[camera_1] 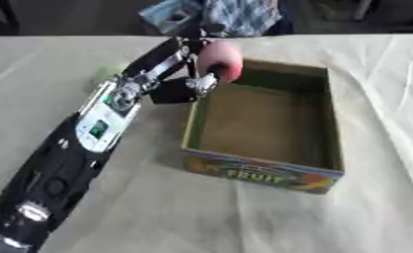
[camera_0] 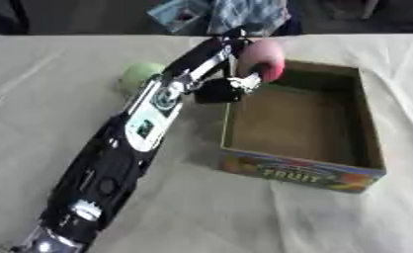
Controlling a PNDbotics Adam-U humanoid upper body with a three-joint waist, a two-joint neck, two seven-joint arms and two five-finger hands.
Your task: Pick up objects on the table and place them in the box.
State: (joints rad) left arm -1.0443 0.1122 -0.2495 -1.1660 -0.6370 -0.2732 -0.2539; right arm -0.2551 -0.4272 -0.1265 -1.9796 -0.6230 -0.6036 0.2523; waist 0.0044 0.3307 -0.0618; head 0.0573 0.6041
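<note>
1. The left hand (camera_0: 244, 69) is curling around a pink round object (camera_0: 264, 58), holding it at the upper-left corner of the box (camera_0: 365, 148), right of centre in the frame.
2. The placing step looks to be in hand; next the hand would need to move further over the box's interior and uncurl.
3. A green round object (camera_0: 139, 75) is lying on the desk (camera_0: 37, 99), upper left, partly hidden behind the arm.
4. The fingers are blurring together; the right hand is showing nowhere.
</note>
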